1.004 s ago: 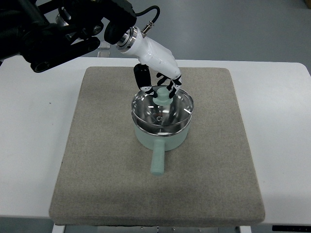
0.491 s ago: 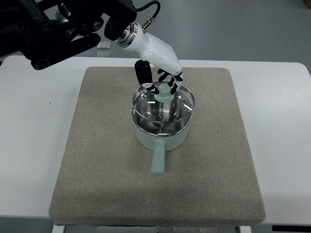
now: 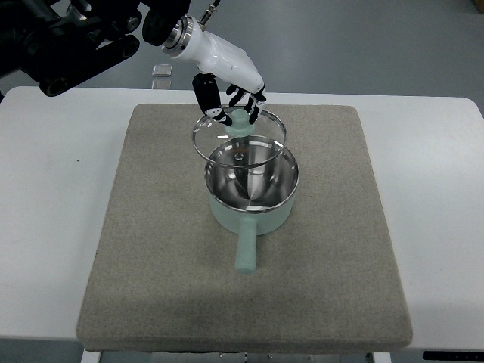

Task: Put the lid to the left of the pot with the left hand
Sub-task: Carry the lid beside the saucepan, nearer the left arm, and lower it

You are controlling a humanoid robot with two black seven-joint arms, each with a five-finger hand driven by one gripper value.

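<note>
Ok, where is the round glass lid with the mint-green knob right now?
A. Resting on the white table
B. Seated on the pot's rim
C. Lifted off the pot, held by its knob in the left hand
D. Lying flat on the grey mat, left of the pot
C: the left hand grips the knob, and the round glass lid hangs tilted above the far rim of the mint-green steel-lined pot, whose shiny inside shows uncovered.

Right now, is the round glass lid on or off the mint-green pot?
Off. The round glass lid hangs above the mint-green pot, its knob held by the left hand.
</note>
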